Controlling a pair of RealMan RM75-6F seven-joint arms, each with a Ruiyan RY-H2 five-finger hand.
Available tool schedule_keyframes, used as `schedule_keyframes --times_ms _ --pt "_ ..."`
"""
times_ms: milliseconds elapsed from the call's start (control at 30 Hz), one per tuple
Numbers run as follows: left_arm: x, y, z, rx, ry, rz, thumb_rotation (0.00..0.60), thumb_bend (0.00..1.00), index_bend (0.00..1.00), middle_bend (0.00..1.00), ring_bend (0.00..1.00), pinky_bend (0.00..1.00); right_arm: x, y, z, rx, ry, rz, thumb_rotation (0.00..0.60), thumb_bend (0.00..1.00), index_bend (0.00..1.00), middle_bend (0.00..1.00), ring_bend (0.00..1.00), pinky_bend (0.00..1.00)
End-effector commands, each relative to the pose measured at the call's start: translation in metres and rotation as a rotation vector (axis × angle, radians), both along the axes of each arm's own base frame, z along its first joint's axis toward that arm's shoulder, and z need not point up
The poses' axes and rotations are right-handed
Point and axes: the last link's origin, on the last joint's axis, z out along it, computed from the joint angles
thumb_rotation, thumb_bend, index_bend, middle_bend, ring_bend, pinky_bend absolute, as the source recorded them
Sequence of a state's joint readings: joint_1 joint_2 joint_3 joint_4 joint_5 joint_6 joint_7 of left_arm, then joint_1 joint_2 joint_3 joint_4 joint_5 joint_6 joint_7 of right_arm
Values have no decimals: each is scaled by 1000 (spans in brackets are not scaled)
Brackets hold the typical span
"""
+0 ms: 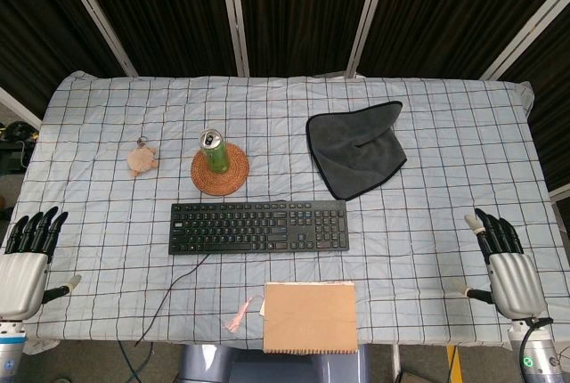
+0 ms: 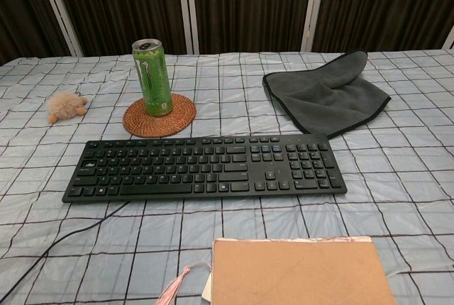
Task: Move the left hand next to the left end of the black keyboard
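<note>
My left hand [image 1: 22,269] sits at the near-left corner of the table, fingers straight and apart, thumb out to the side, holding nothing — well apart from the left end of the black keyboard [image 1: 258,226], which lies across the middle of the checked tablecloth [image 1: 445,178]. My right hand [image 1: 509,273] mirrors it far off the keyboard's right end, fingers likewise extended and empty. Neither hand shows in the chest view.

The keyboard's cable [image 1: 169,298] runs from its near-left edge toward the table's front. Just behind the keyboard's left half, a green can [image 2: 153,76] stands upright on a round woven coaster [image 2: 159,115]; further left of that sits a small fuzzy toy [image 2: 64,107]. Behind the keyboard's right end lies a crumpled dark grey cloth [image 2: 325,92]. In front of the keyboard, at the table's near edge, rests a brown notebook [image 2: 301,272] — a pink tassel [image 1: 239,318] trails from its left side.
</note>
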State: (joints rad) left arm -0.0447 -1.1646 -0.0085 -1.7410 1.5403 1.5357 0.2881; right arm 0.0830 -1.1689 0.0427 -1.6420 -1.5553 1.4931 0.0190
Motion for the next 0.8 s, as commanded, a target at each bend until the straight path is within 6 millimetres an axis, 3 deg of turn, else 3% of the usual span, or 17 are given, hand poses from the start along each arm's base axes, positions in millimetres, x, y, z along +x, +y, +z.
schedule_keyframes --times_ms 33,400,467,533,600,733,800 --pt "0 1 0 -3 -2 0 600 0 0 0 0 0 0 -1 0 0 0 -4 600 40 57 0 0 0" --pt "3 6 -5 -34 11 1 600 9 0 0 0 0 -2 -1 0 7 -7 -14 600 39 57 0 0 0" --pt "7 9 -6 -41 10 -5 600 55 0 0 0 0 -2 0 1 6 -10 -14 600 39 57 0 0 0" --pt "14 14 -7 -50 8 -23 600 165 0 6 5 17 -1 0 1 8 -13 -15 600 38 57 0 0 0" --pt "20 18 -8 -55 16 -36 600 296 0 105 89 104 -1 0 0 10 -13 -15 600 40 57 0 0 0" --pt "34 31 -14 -78 38 -73 600 594 0 602 491 366 -1 0 0 9 -12 -16 600 38 56 0 0 0" --pt "41 39 -19 -115 33 -66 600 637 0 736 603 420 -1 0 0 9 -14 -19 600 38 57 0 0 0"
